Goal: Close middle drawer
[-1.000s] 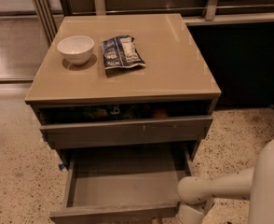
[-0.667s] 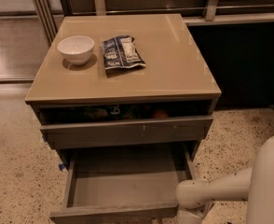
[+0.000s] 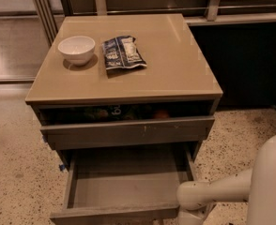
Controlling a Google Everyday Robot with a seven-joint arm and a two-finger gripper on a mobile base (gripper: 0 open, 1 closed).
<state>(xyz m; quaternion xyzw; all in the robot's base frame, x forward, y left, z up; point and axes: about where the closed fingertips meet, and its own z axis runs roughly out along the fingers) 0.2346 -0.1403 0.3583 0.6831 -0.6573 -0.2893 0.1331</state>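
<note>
The middle drawer [image 3: 127, 187] stands pulled far out of the cabinet, with a bare grey floor and thin side walls. Its flat front [image 3: 112, 214] runs along the bottom edge of the camera view. My white arm [image 3: 215, 190] reaches in from the lower right and bends down at a rounded joint [image 3: 190, 197] beside the drawer's front right corner. My gripper hangs below that joint, past the bottom edge, so it is hidden.
Above, the top drawer front [image 3: 128, 132] with a small pale scratch is slightly out, with items dimly visible behind it. On the tan cabinet top [image 3: 180, 64] sit a white bowl [image 3: 76, 49] and a dark snack bag [image 3: 123, 53]. Speckled floor [image 3: 16, 172] surrounds the cabinet.
The arm's joint has stayed at about the same height by the drawer's front right corner. The drawer stands about as far out as before.
</note>
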